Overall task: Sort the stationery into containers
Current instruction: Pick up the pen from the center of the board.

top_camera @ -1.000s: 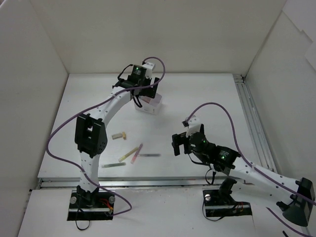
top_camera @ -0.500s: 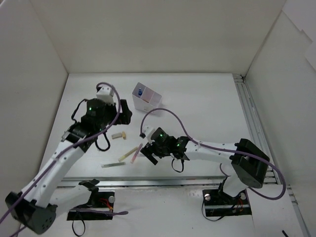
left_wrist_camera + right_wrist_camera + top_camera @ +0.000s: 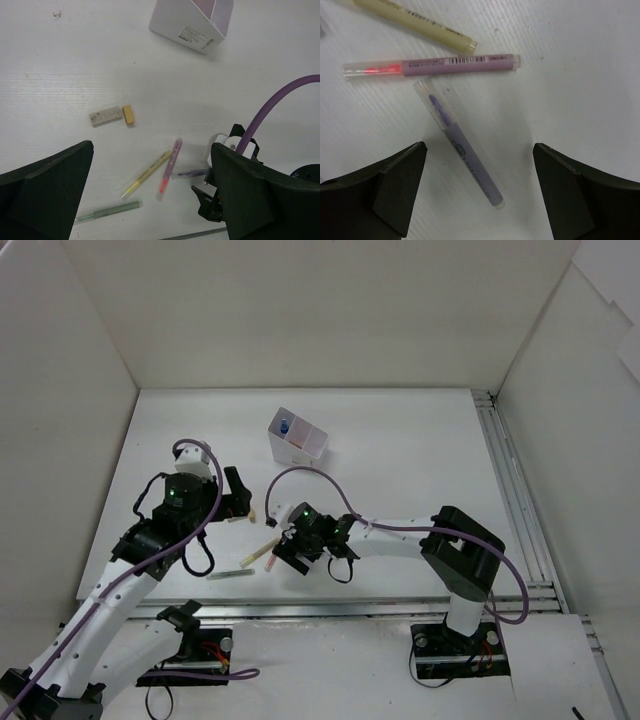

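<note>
While right gripper (image 3: 479, 147) hovers low over tabletop (image 3: 580, 60), you see jaws spread, straddling purple-grey pen (image 3: 475, 167), no contact. Pink pen (image 3: 430, 66) and yellow pen (image 3: 415, 22) lie just beyond. Left gripper (image 3: 152, 147) released, holding nothing, above tan eraser (image 3: 129, 114). Compartment box (image 3: 297, 437) well apart, blue-labelled tube (image 3: 285, 426) inside.

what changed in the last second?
Left gripper pulled back from over the box to hover near the eraser, jaws open; a blue tube now shows inside the box. Right gripper swung left over the purple pen. Other pens and eraser stayed put.
</note>
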Controlling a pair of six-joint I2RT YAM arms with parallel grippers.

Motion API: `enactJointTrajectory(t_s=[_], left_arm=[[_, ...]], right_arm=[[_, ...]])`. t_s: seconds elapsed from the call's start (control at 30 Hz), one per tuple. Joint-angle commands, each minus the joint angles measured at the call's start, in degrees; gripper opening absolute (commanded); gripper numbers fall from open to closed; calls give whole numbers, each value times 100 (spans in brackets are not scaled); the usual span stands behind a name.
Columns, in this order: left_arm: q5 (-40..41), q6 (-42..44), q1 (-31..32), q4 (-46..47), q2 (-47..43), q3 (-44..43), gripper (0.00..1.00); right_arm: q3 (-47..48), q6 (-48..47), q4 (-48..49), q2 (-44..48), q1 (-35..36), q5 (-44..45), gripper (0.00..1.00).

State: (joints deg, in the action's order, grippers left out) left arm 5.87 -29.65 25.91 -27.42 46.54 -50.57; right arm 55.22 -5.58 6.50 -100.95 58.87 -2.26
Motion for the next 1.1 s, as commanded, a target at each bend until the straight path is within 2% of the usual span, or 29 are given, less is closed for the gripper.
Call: enactJointTrajectory(t_s=[0.0, 0.13, 0.17, 0.23, 0.27, 0.37, 0.63, 0.73, 0.77, 0.8, 0.97, 1.07], left_arm=[[99, -120, 10, 158, 118, -173, 100], [414, -111, 10, 62, 188, -261, 100], [424, -111, 10, 61, 188, -269, 100], [380, -111, 10, 96, 145, -235, 100], [371, -103, 10, 131, 127, -217, 100], [371, -102, 10, 114, 48, -164, 100], [354, -85, 10, 184, 4, -138, 100], [353, -85, 10, 167, -5, -138, 100], [354, -85, 10, 149, -14, -138, 100], [371, -85, 10, 140, -31, -138, 100], [362, -85, 10, 166, -102, -103, 100], [292, -76, 10, 184, -76, -111, 100]], right_arm=[[428, -110, 220, -152, 19, -169, 83], [297, -101, 500, -197, 36, -239, 72], [244, -101, 545, -197, 37, -266, 64], [217, -110, 615, -215, 45, -362, 55], [200, -110, 624, -224, 37, -389, 43], [147, -127, 607, -206, 37, -512, 29], [-29, 92, 651, -267, 45, -749, 28], [6, 163, 589, -303, 63, -811, 21], [24, 163, 537, -225, 80, -846, 13], [-2, 172, 493, -154, 107, -803, 11], [-415, 250, 431, 836, 441, -276, 0], [-670, 487, 597, 1443, 476, -12, 0]])
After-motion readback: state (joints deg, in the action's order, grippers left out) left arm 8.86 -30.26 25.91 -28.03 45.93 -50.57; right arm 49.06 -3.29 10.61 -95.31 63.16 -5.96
